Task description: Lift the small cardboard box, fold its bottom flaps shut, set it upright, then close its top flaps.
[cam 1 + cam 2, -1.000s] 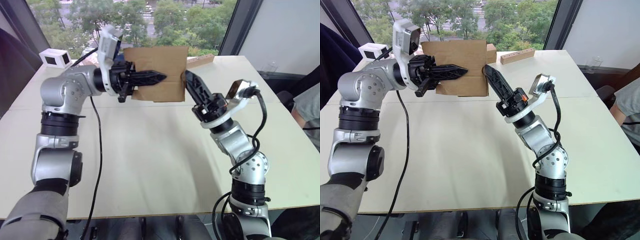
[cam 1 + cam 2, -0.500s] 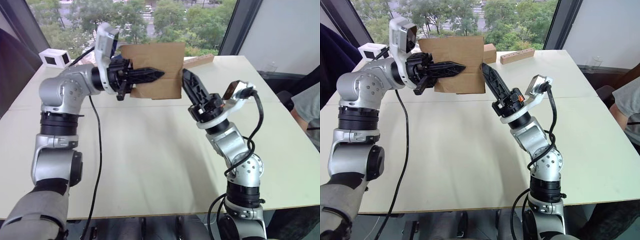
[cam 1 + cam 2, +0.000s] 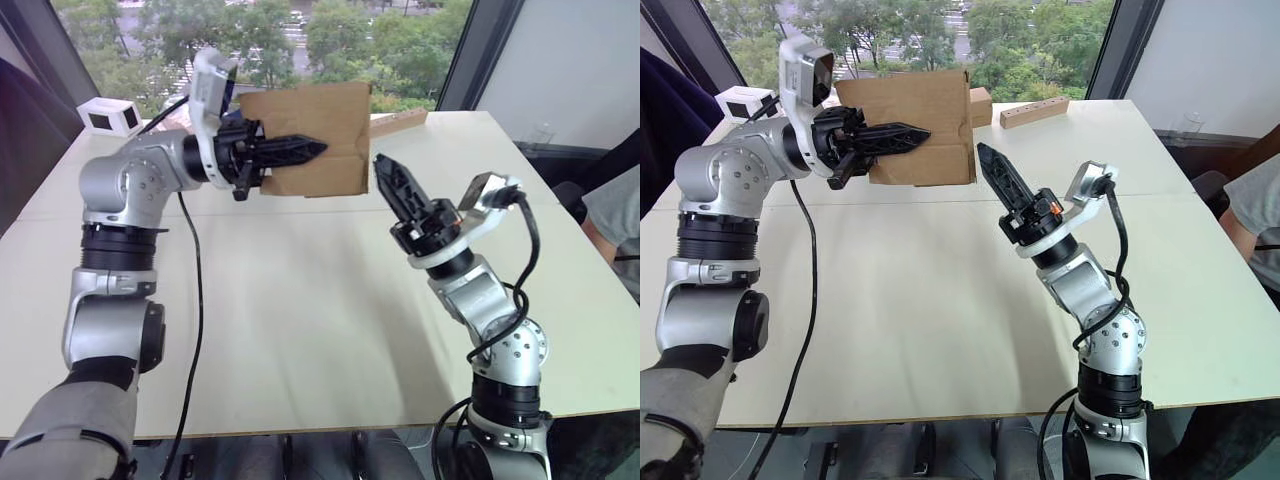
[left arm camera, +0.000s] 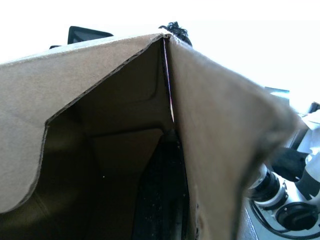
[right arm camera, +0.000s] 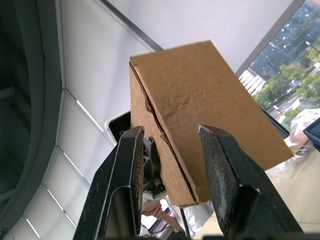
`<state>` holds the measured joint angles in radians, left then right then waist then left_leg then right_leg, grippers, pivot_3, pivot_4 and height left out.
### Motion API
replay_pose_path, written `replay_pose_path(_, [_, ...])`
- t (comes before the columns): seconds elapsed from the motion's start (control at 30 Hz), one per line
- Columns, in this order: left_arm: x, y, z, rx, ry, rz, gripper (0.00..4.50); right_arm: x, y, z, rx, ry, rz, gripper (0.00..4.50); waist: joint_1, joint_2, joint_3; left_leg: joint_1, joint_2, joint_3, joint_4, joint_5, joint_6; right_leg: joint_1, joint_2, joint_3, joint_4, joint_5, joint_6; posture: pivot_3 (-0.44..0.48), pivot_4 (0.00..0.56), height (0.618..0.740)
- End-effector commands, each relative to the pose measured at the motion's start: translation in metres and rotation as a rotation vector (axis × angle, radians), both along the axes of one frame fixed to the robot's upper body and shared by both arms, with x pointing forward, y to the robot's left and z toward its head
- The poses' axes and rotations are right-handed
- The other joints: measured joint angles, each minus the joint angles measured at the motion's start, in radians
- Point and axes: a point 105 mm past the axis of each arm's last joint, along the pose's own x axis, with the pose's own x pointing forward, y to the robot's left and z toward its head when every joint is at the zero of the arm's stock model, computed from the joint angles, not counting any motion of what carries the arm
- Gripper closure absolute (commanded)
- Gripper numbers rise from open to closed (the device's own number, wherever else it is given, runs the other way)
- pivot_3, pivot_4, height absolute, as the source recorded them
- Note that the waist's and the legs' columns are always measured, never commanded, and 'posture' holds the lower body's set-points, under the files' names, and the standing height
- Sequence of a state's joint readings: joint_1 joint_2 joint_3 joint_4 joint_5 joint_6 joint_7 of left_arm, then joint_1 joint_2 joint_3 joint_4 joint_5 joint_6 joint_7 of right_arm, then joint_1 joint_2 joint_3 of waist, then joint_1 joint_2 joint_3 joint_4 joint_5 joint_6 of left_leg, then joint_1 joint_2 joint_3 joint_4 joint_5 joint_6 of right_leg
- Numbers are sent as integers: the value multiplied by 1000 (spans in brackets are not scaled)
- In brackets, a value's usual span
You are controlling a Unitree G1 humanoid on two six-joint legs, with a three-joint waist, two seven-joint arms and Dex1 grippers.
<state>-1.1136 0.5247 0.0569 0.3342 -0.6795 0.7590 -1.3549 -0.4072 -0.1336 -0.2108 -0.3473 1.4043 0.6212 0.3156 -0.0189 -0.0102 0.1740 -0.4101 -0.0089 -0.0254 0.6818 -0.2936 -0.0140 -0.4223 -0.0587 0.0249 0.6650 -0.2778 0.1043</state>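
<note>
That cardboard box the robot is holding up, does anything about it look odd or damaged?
Nothing looks damaged. The small cardboard box is held in the air by the left gripper, slightly tilted, one flap edge parted along a seam. The right gripper is open beside it, not touching.

My two head eyes look forward and down over the white table [image 3: 300,300]. My left wrist camera looks closely inside the small cardboard box [image 4: 125,150]; my right wrist camera faces it from outside.

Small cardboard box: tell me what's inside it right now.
In the left wrist view, the small cardboard box is open, and one dark finger of the left gripper runs inside along a wall. Nothing else shows inside the box; its deeper corners are shadowed.
</note>
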Motion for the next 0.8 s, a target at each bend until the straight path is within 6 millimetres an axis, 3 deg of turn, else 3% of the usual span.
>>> replay_pose_path(0.03, [-5, 1, 16, -20, -61, -14, 4500, -5, -5, 10, 33, -39, 5, 3246, 0, 0, 0, 0, 0, 0, 0, 0, 0, 0, 0, 0, 0, 0, 0, 0, 150, 740])
replay_pose_path(0.13, [-5, 1, 16, -19, -61, -14, 4500, -3, -4, 8, 22, -33, -4, 4292, 0, 0, 0, 0, 0, 0, 0, 0, 0, 0, 0, 0, 0, 0, 0, 0, 150, 740])
replay_pose_path(0.17, [-5, 1, 16, -19, -61, -14, 4500, -2, -2, 6, 10, -32, -4, 4449, 0, 0, 0, 0, 0, 0, 0, 0, 0, 0, 0, 0, 0, 0, 0, 0, 150, 740])
replay_pose_path(0.8, [-5, 1, 17, -24, -61, -18, 4500, -11, 31, -14, -87, -4, 79, 4449, 0, 0, 0, 0, 0, 0, 0, 0, 0, 0, 0, 0, 0, 0, 0, 0, 150, 740])
